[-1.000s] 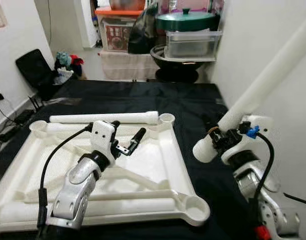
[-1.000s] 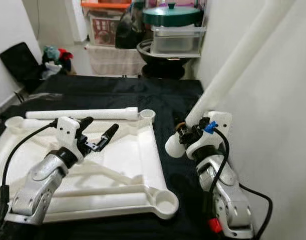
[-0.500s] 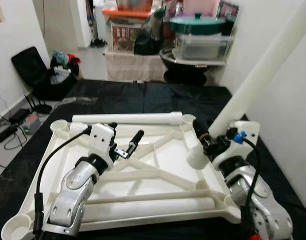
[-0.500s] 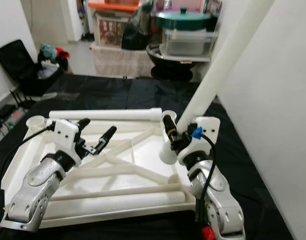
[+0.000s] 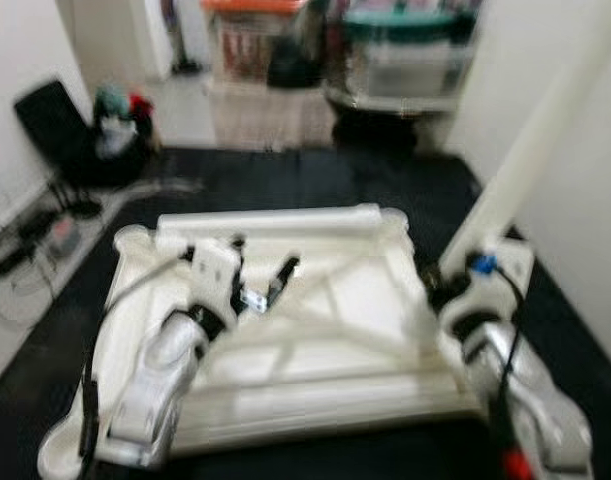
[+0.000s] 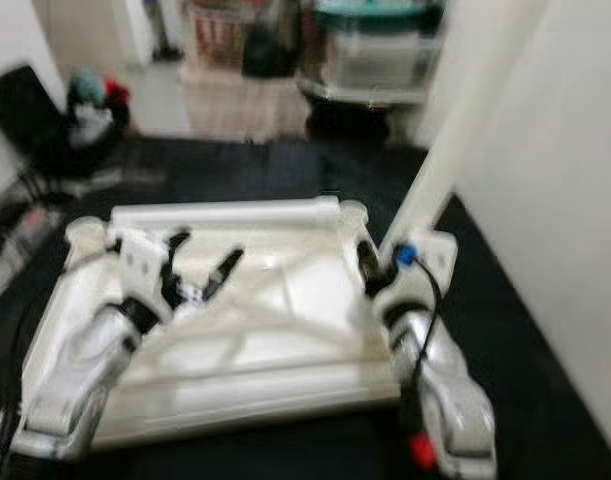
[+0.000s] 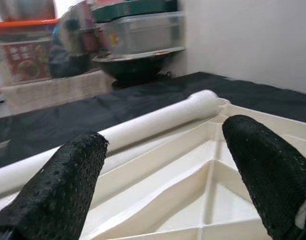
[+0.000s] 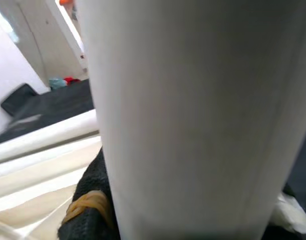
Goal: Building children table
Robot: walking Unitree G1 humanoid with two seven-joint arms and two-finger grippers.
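Observation:
An upturned white plastic table top lies on a black cloth, its ribs and corner sockets facing up. A loose white table leg lies along its far edge. My left gripper hovers open over the ribbed middle, nothing between its fingers. My right gripper is shut on a second white table leg, which rises steeply toward the upper right. Its lower end sits at the tray's right edge. In the right wrist view that leg stands close against a black finger. Both eye views are blurred.
A black cloth covers the table under the table top. Beyond it stand stacked storage boxes and a green-lidded pot. A white wall runs close on the right. A black bag and cables lie at the left.
The camera has moved and the picture has blurred. My right gripper has brought the leg's lower end down toward the table top's right edge. The left gripper has moved too.

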